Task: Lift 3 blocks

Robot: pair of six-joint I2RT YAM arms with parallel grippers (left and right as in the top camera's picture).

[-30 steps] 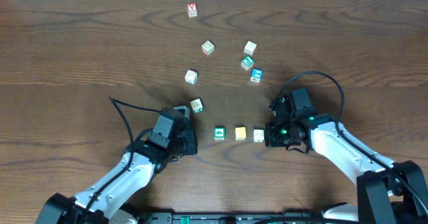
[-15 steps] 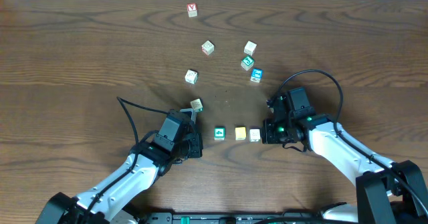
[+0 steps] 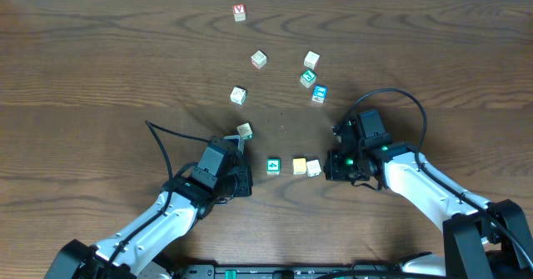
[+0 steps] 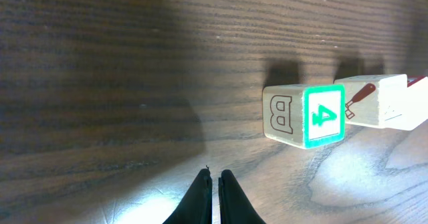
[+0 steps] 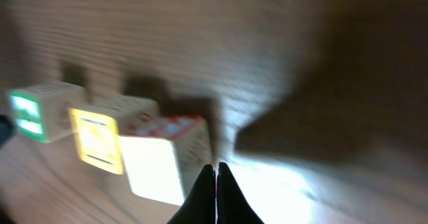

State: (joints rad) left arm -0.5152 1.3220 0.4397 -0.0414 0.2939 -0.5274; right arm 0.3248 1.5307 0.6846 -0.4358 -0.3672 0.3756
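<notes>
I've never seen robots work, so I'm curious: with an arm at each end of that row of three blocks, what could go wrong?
The pale block sits askew against the yellow block; squeezed end to end, the row might buckle. The shut left gripper is narrow and could twist the green block if it pushes off centre. Its arm might also nudge the green-edged cube beside it.
</notes>
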